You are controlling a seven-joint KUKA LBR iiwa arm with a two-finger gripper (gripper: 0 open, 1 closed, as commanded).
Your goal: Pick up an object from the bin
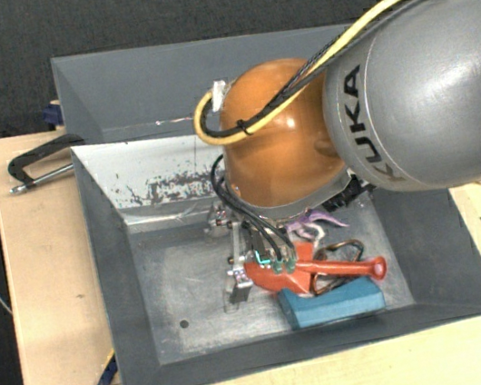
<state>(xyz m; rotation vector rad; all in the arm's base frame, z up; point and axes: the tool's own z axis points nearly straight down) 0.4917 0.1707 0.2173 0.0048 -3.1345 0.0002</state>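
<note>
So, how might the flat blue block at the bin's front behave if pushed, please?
The blue block lies flat on a broad face, so it would probably slide, not roll or tip. The red long-handled piece lies across its top edge and may shift with it. Its matte surface hints at foam, perhaps light.

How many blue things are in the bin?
1. A flat blue block lies by the near wall of the bin, right of the middle, partly under a red tool. The arm covers part of the bin, so more may be hidden.
</note>
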